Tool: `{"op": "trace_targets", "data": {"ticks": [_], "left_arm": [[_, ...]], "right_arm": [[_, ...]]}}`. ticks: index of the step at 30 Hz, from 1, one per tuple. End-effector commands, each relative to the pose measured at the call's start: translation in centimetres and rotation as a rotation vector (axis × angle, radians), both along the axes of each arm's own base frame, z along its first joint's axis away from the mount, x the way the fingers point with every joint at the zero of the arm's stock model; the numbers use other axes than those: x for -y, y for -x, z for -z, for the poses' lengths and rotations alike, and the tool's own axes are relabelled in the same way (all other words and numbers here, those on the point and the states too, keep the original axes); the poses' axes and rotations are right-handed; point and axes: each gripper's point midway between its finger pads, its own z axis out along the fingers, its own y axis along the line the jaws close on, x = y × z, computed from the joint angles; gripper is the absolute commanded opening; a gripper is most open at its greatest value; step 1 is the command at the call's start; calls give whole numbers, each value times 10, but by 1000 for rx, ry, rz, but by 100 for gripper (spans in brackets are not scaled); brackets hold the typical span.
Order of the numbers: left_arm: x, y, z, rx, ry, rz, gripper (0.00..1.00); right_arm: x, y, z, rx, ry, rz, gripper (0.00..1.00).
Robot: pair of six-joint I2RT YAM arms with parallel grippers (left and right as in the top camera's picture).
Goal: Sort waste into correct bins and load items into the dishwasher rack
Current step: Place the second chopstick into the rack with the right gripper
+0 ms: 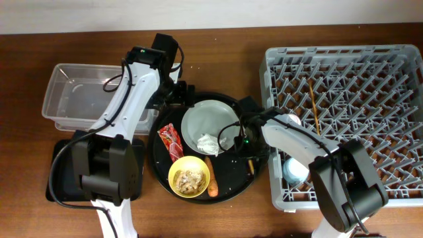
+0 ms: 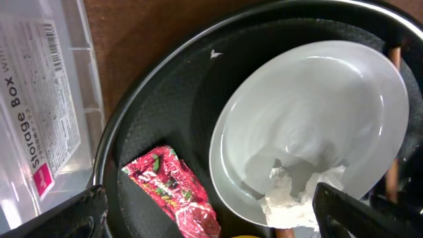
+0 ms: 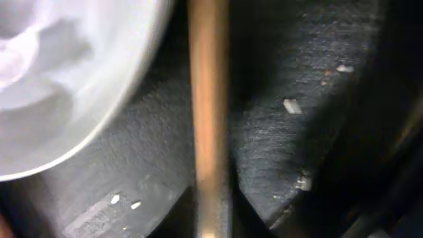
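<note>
My left gripper (image 1: 180, 92) (image 2: 208, 201) is open and empty over the round black tray's upper left. The red snack wrapper (image 1: 171, 142) (image 2: 175, 188) and the crumpled white tissue (image 1: 209, 143) (image 2: 294, 195) lie well below its fingers. The tissue rests on the pale grey plate (image 1: 201, 122) (image 2: 310, 112). My right gripper (image 1: 246, 137) (image 3: 210, 205) is closing on a wooden chopstick (image 3: 208, 99) at the tray's right side. The yellow bowl (image 1: 190, 176) holds beige scraps, with the carrot piece (image 1: 213, 184) beside it. The dishwasher rack (image 1: 370, 79) holds another chopstick (image 1: 313, 106) and a blue cup (image 1: 295, 170).
The round black tray (image 1: 160, 165) sits mid-table. The clear tub (image 1: 73, 96) (image 2: 39, 99) is at the far left. The shallow black tray (image 1: 61, 178) lies below it, partly under my left arm's base. The rack fills the right side.
</note>
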Motion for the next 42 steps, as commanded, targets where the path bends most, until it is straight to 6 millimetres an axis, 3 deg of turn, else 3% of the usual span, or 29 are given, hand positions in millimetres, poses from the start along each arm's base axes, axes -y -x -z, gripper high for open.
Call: {"op": "trace_targets", "data": {"ticks": [1, 3, 4, 6, 9, 13, 16, 17, 19, 23, 24, 29, 32, 39, 42], "left_arm": [[-3, 0, -4, 11, -3, 10, 98], [-3, 0, -4, 11, -3, 10, 98], [-3, 0, -4, 11, -3, 10, 98], [-3, 0, -4, 11, -3, 10, 98], [-4, 1, -4, 9, -3, 9, 98], [-2, 3, -4, 0, 3, 11, 98], [-1, 9, -4, -27, 11, 12, 98], [-1, 13, -4, -42, 11, 14, 98], [6, 19, -4, -56, 11, 34, 98], [42, 25, -4, -25, 18, 121, 98], [56, 21, -5, 8, 31, 131, 98], [84, 25, -7, 30, 49, 127, 97], [91, 29, -6, 33, 40, 146, 98], [87, 37, 15, -4, 29, 119, 98], [86, 43, 31, -20, 26, 120, 98]], "right_arm": [[1, 15, 17, -56, 19, -18, 13], [1, 16, 17, -62, 21, -18, 11], [1, 16, 15, -63, 22, -21, 4], [-2, 9, 2, -57, 18, -21, 4], [-13, -11, -38, -12, -4, -32, 4], [-20, -39, -113, 68, -15, -25, 4], [5, -59, -163, 136, 39, 24, 4], [24, -68, -183, 162, 60, 41, 4], [55, -74, -199, 165, 72, 62, 4], [127, -83, -193, 129, 104, 191, 4], [157, -80, -186, 102, 121, 205, 4], [215, -72, -151, 49, 127, 362, 4], [222, -73, -133, 55, 130, 299, 4], [222, -80, -124, 83, 131, 268, 4], [222, -81, -124, 85, 131, 269, 17]]}}
